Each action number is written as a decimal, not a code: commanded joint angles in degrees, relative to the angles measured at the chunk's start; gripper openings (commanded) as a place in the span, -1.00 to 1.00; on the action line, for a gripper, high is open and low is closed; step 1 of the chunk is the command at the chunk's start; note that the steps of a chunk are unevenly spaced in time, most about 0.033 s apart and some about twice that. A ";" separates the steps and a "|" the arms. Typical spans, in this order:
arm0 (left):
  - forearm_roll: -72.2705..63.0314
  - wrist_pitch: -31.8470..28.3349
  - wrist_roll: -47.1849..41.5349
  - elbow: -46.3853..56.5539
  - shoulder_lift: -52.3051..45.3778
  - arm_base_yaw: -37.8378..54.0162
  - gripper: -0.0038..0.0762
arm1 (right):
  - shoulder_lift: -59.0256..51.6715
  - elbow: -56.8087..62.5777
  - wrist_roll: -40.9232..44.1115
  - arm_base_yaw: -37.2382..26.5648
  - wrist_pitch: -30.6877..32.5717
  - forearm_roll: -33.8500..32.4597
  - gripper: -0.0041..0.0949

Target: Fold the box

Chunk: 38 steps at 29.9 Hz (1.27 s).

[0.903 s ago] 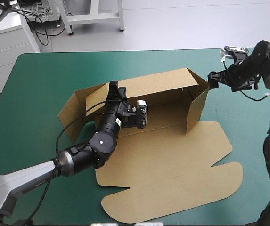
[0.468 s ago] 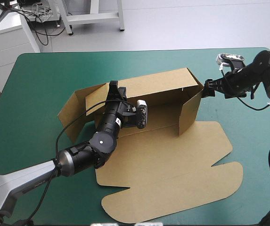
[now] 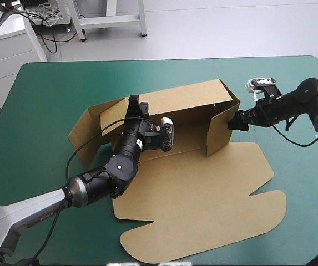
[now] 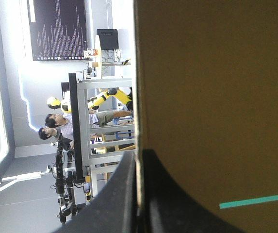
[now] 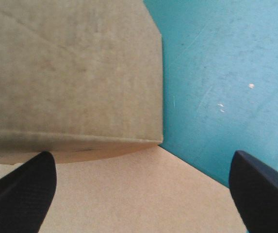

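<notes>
I have the table [image 3: 48, 100] under its teal-green cover filling most of the high view, and the brown box [image 3: 197, 194] sits around its middle, half raised. Its biggest part, the lid sheet [image 3: 203, 221], lies flat toward the near edge. The long wall [image 3: 186, 100] stands up along the far side. An end flap [image 3: 222, 130] on the right is swung inward across the tray, and a left flap [image 3: 84, 133] angles outward at the other end. My left gripper [image 3: 132, 104] is up at the top edge of the long wall near its left end. In the left wrist view its black fingers [image 4: 124, 194] are pinched almost together with the board between them, so it has hold of the box. My right gripper [image 3: 236, 122] is at the outer face of the end flap, apparently touching it. In the right wrist view its fingers [image 5: 27, 184] stand wide apart and grip nothing, with the brown flap just ahead.
</notes>
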 commanded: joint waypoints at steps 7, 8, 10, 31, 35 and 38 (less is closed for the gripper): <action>5.71 1.40 -0.51 -1.69 -1.87 -0.29 -0.93 | -2.96 1.33 -17.68 -0.42 -4.61 12.09 0.85; 5.71 1.40 -0.51 -1.69 -1.87 -0.29 -0.93 | -2.96 1.33 -19.08 -0.29 -4.87 13.29 0.85; 5.71 1.40 -0.51 -1.69 -1.87 -0.29 -0.93 | -2.96 1.33 -20.11 0.22 -5.10 13.84 0.85; 5.71 0.99 -0.51 -1.69 -1.87 -0.29 -0.93 | -10.39 19.27 -34.50 7.03 -31.26 31.32 0.85; 5.71 0.09 -0.51 -1.69 -1.87 -0.29 -0.93 | -10.39 21.14 -41.16 8.78 -33.77 37.99 0.85; 5.71 0.08 -1.58 -1.69 -1.87 -0.29 -0.93 | -10.39 21.48 -41.53 11.56 -38.94 38.24 0.79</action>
